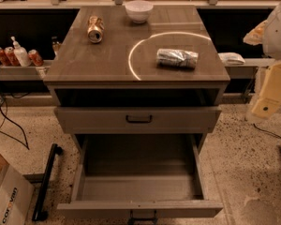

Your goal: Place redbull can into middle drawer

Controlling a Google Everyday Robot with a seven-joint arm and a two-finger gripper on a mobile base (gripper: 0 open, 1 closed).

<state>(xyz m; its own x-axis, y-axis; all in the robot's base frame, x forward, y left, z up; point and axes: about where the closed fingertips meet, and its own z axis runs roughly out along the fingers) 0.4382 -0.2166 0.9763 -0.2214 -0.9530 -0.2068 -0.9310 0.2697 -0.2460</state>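
Observation:
The redbull can [177,58] lies on its side on the grey cabinet top [107,55], right of centre. The middle drawer [138,189] is pulled out wide below, and its plain grey floor holds nothing. Its small dark handle [142,215] is at the bottom edge. Above it is the shut uppermost drawer front with a black bar handle [139,119]. A white and cream part of my arm [273,78] shows at the right edge, level with the cabinet top and apart from the can. My gripper is in view.
A gold-orange can [95,29] lies at the back left of the top and a white bowl [139,11] at the back. Red cans [3,56] and a soap bottle [20,53] stand on the left shelf. A cardboard box [4,198] and a black bar [48,182] lie on the floor.

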